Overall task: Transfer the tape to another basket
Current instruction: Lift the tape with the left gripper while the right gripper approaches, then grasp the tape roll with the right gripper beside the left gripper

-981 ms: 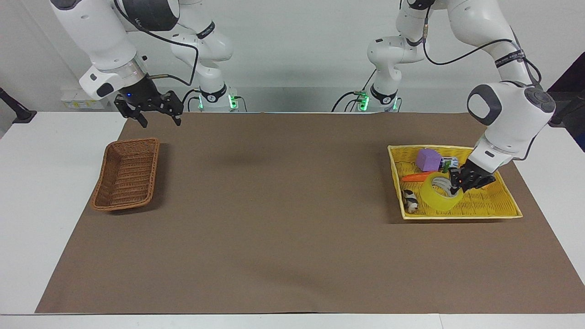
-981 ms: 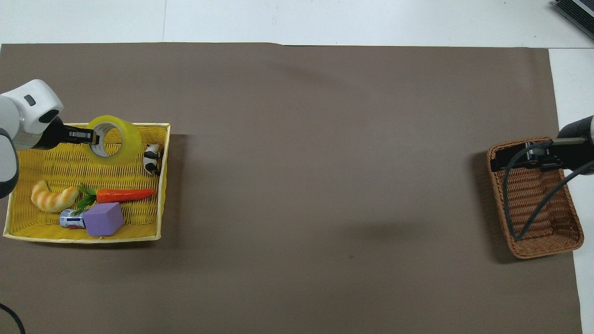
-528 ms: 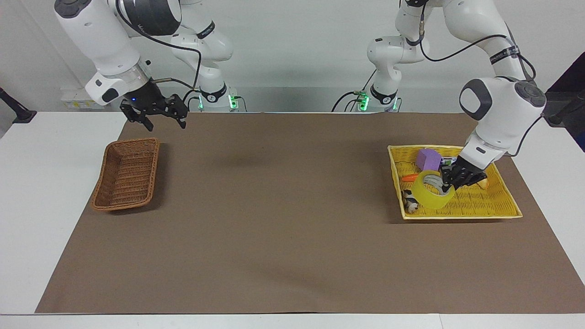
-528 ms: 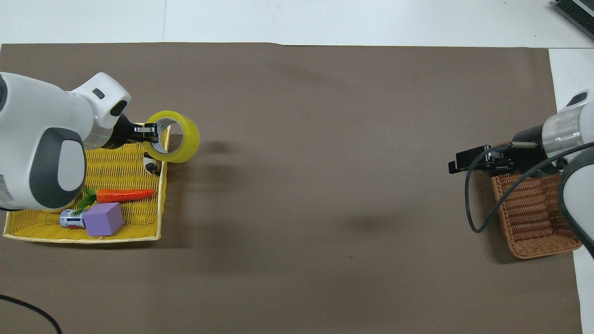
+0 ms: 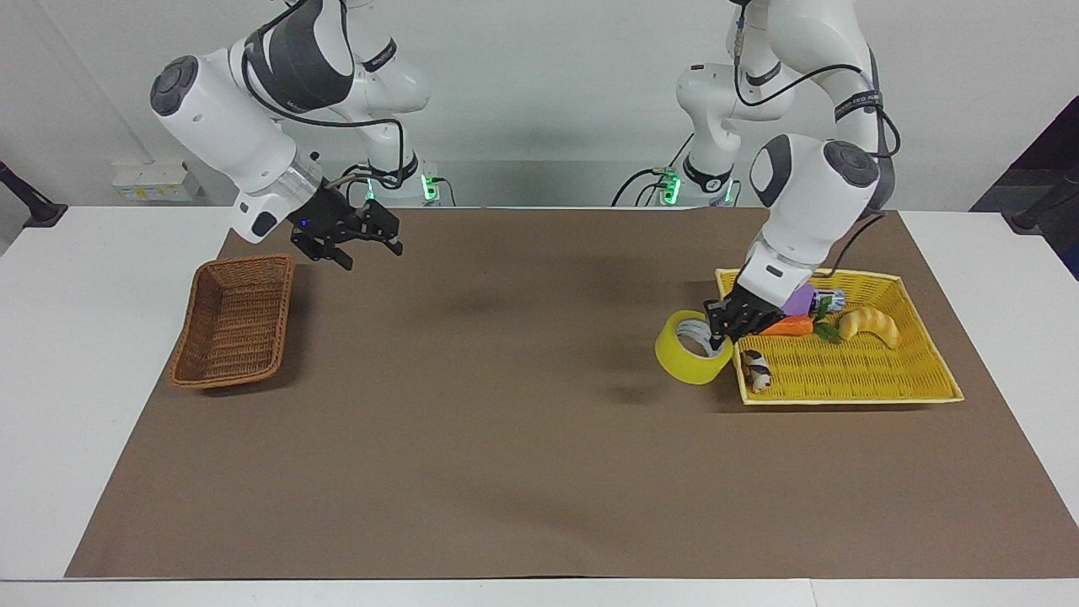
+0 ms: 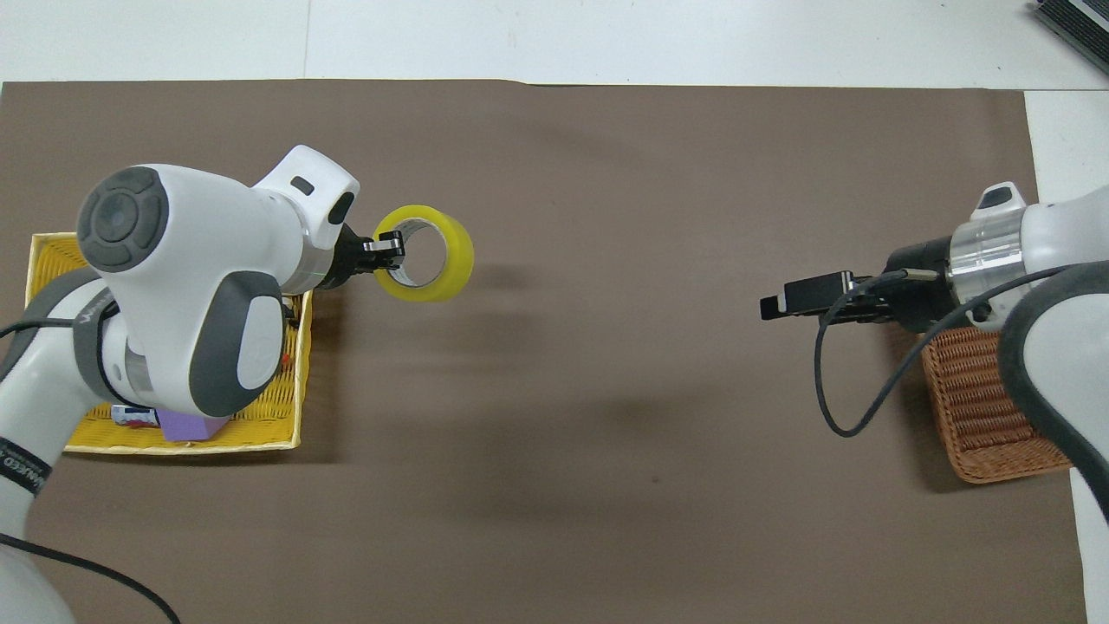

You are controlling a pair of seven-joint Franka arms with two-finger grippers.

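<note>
The tape (image 5: 689, 367) (image 6: 457, 260), a thick yellow roll with a white core, hangs in the air with my left gripper (image 5: 719, 334) (image 6: 389, 255) shut on its wall, one finger inside the core. It is over the brown mat, just outside the yellow woven basket (image 5: 851, 396) (image 6: 300, 381), toward the table's middle. The brown wicker basket (image 5: 285, 303) (image 6: 996, 464) sits empty at the right arm's end. My right gripper (image 5: 371, 255) (image 6: 780, 303) hovers open and empty over the mat beside that basket, toward the middle.
The yellow basket holds a croissant toy (image 5: 870, 324), a carrot (image 5: 791, 324), a purple cube (image 5: 799, 298) (image 6: 186, 426), a small can (image 5: 830, 297) and a black-and-white toy (image 5: 756, 371). A brown mat (image 5: 506, 421) covers the table between the baskets.
My left gripper has lifted the tape out of the yellow basket and carried it past the rim toward the middle. The right gripper has swung from the brown basket toward the middle.
</note>
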